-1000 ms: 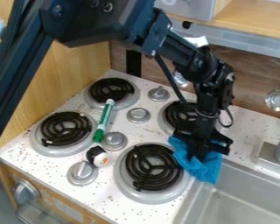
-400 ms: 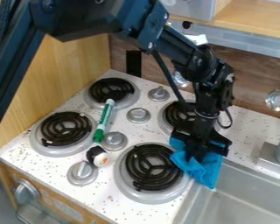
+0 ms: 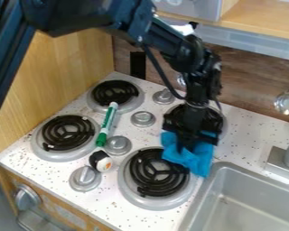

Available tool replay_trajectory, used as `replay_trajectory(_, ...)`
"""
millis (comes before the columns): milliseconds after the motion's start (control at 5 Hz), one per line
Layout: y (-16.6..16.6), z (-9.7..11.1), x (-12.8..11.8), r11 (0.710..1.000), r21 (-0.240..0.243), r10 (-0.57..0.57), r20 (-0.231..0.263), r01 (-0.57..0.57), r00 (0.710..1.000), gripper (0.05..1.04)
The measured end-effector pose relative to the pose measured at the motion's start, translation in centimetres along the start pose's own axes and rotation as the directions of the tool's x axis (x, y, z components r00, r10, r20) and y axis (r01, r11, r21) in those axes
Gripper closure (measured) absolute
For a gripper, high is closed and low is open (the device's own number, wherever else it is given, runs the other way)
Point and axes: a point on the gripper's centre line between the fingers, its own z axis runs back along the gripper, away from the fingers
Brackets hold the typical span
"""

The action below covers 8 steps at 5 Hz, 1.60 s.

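Note:
The black gripper (image 3: 188,145) hangs at the right side of the stove top, between the back right and front right burners. Directly beneath and around its fingertips is a blue cloth (image 3: 196,159), bunched up, its left part over the edge of the front right burner (image 3: 159,172) and its lower right corner near the sink rim. Behind the wrist lies the back right burner, partly covered by the arm. A green and white marker (image 3: 107,124) rests between the two left burners and the knobs, and a small black and white object (image 3: 101,161) lies just below it.
Silver knobs (image 3: 118,145) stand between the burners. A metal sink (image 3: 248,200) takes up the lower right, with a grey fixture (image 3: 282,161) at its back corner. A small ladle (image 3: 286,103) hangs before the back wall. A wooden panel (image 3: 62,76) borders the left.
The gripper has moved left and somewhat up in the view, and the blue cloth has shifted left with it, away from the sink and onto the front right burner's edge. The marker and knobs stay put.

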Motion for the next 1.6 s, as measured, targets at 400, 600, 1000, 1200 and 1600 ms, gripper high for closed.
replay_trajectory(400, 1.6, 0.4, 2.4, 0.997, 0.007, 0.080, 0.001, -0.080, 0.997, 0.989)
replay_trajectory(600, 1.8, 0.4, 2.7, 0.995, 0.006, 0.099, 0.002, -0.099, 0.995, 0.989)
replay_trajectory(1000, 2.3, 0.4, 2.9, 0.995, 0.028, 0.091, 0.010, -0.091, 0.996, 0.747)
replay_trajectory(1200, 2.8, 0.5, 1.8, 0.996, 0.039, 0.083, 0.011, -0.083, 0.997, 0.447)
replay_trajectory(1600, 3.8, 3.4, -0.5, 0.999, 0.025, 0.020, 0.122, -0.024, 0.992, 0.075)
